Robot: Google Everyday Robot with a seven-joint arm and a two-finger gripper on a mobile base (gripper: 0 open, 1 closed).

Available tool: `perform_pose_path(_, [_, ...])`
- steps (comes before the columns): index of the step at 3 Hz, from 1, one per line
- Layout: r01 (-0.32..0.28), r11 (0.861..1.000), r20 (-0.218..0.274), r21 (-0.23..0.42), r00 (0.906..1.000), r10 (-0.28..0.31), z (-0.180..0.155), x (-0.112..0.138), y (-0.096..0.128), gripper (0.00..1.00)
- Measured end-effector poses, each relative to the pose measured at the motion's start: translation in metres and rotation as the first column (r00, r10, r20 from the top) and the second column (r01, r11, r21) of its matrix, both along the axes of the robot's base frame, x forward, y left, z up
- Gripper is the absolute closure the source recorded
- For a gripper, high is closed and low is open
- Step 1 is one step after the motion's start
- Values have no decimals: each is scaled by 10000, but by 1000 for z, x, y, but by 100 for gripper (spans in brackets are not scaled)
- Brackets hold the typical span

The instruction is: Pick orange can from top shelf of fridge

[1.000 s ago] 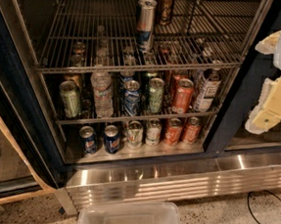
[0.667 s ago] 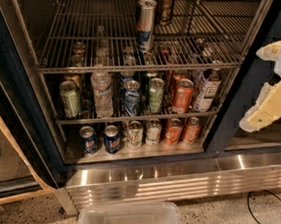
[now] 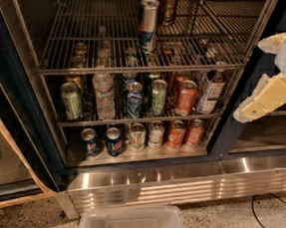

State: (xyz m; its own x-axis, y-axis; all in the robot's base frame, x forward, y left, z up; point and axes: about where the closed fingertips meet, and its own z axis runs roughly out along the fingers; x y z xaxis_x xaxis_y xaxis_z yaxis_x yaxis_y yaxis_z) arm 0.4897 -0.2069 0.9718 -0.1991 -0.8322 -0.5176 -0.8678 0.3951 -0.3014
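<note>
Fridge in view, racks full of drinks. Top shelf: tall silver-blue can stands mid-rack. Orange can is upright just R of it and further back, at the top edge of my view. Gripper is far R, outside the fridge frame, well apart from the orange can, fingers apart, nothing held.

The silvery wire top shelf is shiny metal, the dark orange can glossy; the cream gripper at right looks matt plastic.
</note>
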Motion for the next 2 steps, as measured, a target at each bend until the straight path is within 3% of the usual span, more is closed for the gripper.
perform_pose_path(1, [2, 9999, 113, 136, 9999, -4, 1, 1, 3, 0])
perform_pose_path(2, [-3, 9974, 587, 720, 9983, -39, -3, 3, 16, 0])
